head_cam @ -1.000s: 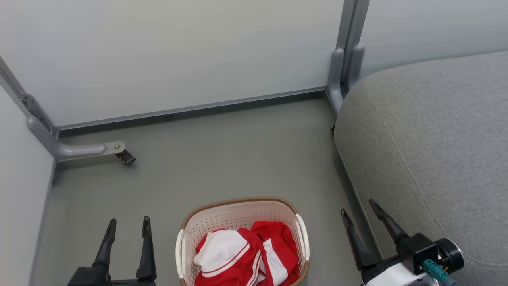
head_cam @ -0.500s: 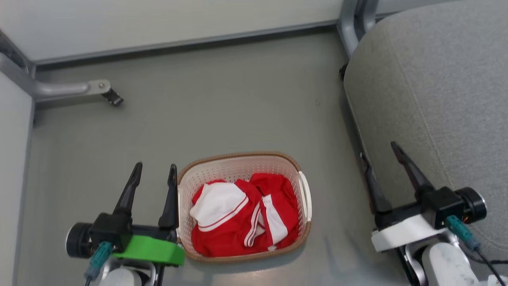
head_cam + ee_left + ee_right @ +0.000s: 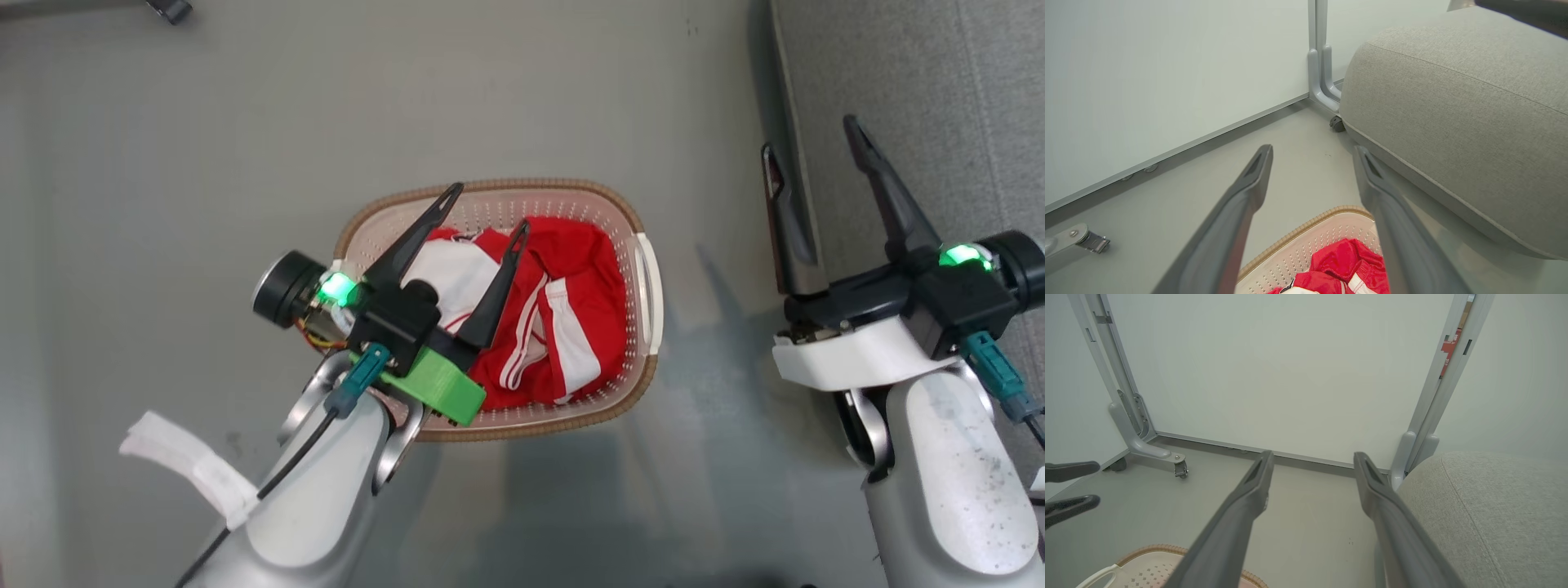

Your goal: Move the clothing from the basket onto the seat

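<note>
The cream basket with a brown rim stands on the grey floor and holds the crumpled red and white clothing. My left gripper hangs open above the basket's left half, fingers over the garments and touching nothing. In the left wrist view the open left gripper points past the basket rim and the clothing toward the seat. My right gripper stands open and empty at the edge of the grey seat, right of the basket. The right wrist view has the right gripper, the seat and the basket rim.
Pale partition walls stand beyond the floor. A grey metal foot with a caster juts out at the far left, and another post stands by the seat's corner. A white strap hangs from my left forearm.
The head camera has tilted down, so the whole picture shifted. My left gripper has swung right from beside the basket to above the clothing. Both grippers stay open.
</note>
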{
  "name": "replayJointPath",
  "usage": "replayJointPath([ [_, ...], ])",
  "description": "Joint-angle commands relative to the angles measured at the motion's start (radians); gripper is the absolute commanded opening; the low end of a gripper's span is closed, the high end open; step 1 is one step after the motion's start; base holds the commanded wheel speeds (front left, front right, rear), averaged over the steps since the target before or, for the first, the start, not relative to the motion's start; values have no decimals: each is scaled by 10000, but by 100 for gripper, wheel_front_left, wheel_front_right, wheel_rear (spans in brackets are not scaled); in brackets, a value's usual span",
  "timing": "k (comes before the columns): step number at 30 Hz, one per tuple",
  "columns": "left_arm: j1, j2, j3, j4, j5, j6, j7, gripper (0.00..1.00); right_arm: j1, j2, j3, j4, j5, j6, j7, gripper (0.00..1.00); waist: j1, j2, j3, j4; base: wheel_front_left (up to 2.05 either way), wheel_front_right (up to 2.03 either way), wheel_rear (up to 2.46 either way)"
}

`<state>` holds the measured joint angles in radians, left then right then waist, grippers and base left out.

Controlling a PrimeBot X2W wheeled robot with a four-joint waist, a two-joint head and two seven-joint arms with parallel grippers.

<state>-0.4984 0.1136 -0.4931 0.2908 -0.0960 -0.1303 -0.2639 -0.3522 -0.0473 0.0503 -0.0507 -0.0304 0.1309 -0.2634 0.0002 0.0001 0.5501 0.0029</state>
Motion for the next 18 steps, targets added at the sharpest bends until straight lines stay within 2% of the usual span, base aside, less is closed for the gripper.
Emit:
replayJointPath([
  [1,-501,137,-188,199,5,1,-9,100,-262,-56,-61,-102,-52,-3,-21,100,-2,-1,1825,-105,0,0,0],
  [5,-1802,512,-1407,1175,-88,2,-8,100,-735,-48,-193,-388,-1,-3,-21,100,-2,-1,2801,-300,0,0,0],
  [8,-3055,831,-2726,2652,-345,1,-8,100,-999,-45,-393,-593,94,-3,-21,100,-2,-1,3642,-517,0,0,0],
  [18,-5277,1116,-5249,5492,-1498,0,-8,100,-1344,-39,-840,-965,630,-3,-21,100,-2,-1,5142,-1107,0,0,0],
])
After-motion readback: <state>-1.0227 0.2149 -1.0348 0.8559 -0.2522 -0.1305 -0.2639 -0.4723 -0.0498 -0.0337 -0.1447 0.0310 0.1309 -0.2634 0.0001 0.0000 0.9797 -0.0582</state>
